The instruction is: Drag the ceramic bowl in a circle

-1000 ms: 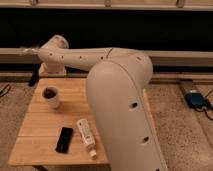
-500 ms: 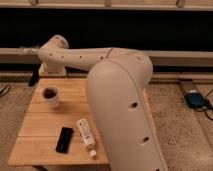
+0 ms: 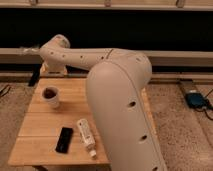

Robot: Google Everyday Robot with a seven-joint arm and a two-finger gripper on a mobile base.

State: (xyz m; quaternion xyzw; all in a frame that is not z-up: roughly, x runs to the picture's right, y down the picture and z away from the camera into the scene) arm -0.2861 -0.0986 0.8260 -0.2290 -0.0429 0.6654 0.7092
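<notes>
At the far left you see the hand point(image 3: 34, 77), a pale shape high above the far-left part of the table point(image 3: 40, 125), at the end of the arm point(image 3: 120, 100). It is wide open and has hold of nothing.

You cannot clearly make out the ceramic bowl point(image 3: 54, 70); the arm may be hiding it.

Nearer you on the table stands the white cup point(image 3: 51, 97) with a dark inside, upright. Toward the near edge lies a flat black device point(image 3: 64, 139), with a white tube point(image 3: 86, 136) just beside it on the right.

The arm's big white segment fills the middle and hides the table's right side. Far right, a blue object point(image 3: 196, 99) lies on the speckled floor.
</notes>
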